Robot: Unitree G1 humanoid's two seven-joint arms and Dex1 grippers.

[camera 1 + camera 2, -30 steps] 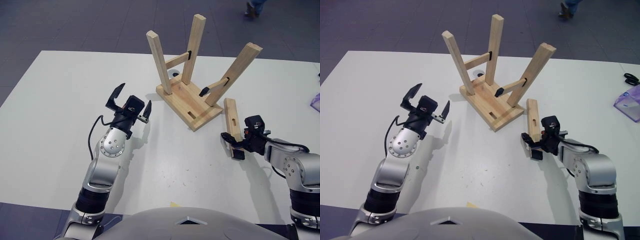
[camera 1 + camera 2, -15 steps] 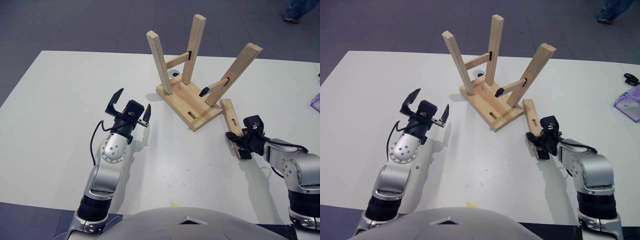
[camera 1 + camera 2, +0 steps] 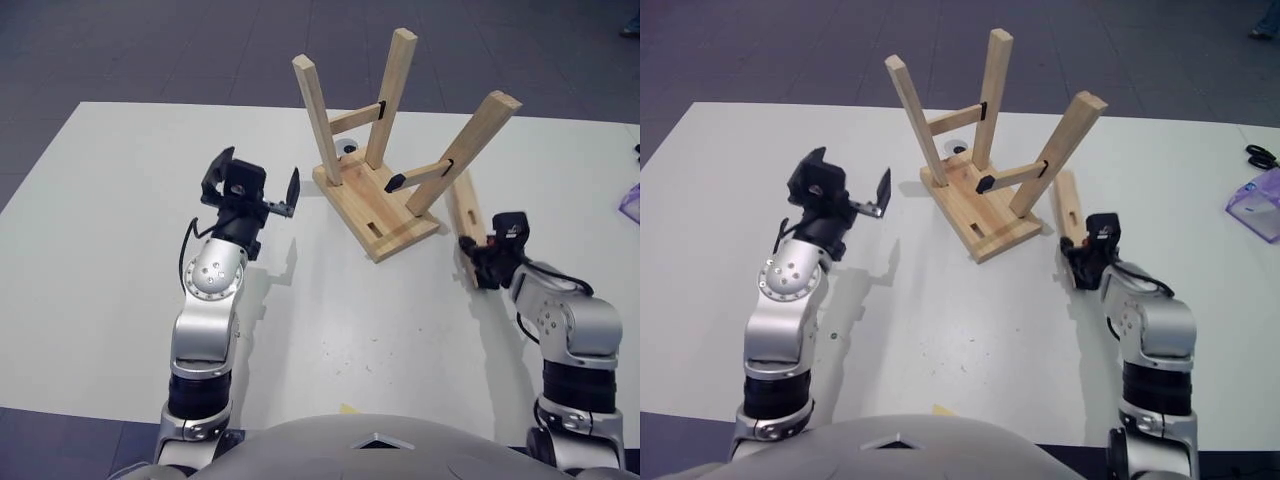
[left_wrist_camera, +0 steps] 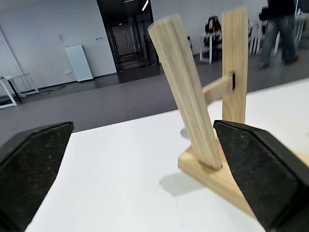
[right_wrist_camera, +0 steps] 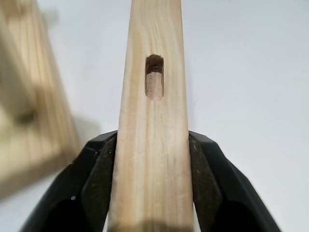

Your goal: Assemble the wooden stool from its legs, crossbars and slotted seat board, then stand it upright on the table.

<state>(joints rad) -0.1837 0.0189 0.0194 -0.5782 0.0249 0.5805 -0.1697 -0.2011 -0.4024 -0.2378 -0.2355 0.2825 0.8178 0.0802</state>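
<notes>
The stool stands upside down on the white table [image 3: 120, 260]: its slotted seat board [image 3: 375, 208] lies flat with three legs [image 3: 318, 120] pointing up, two joined by a crossbar, the third with a crossbar whose other end is free. A fourth, loose leg [image 3: 462, 205] lies on the table at the board's right. My right gripper [image 3: 480, 265] is shut on its near end; the right wrist view has that leg [image 5: 154, 121], with a slot hole, pinched between both fingers [image 5: 99, 181]. My left gripper [image 3: 257, 190] hangs open, with nothing in it, left of the board, facing the nearest upright leg [image 4: 186, 121].
A purple container [image 3: 1260, 205] and scissors [image 3: 1262, 155] sit at the table's right edge. A small round fitting [image 3: 349, 148] lies behind the seat board. Bare tabletop stretches across the left and near parts.
My right gripper has slid away from me with the loose leg, bringing it farther along the seat board. The left gripper has risen and turned a little.
</notes>
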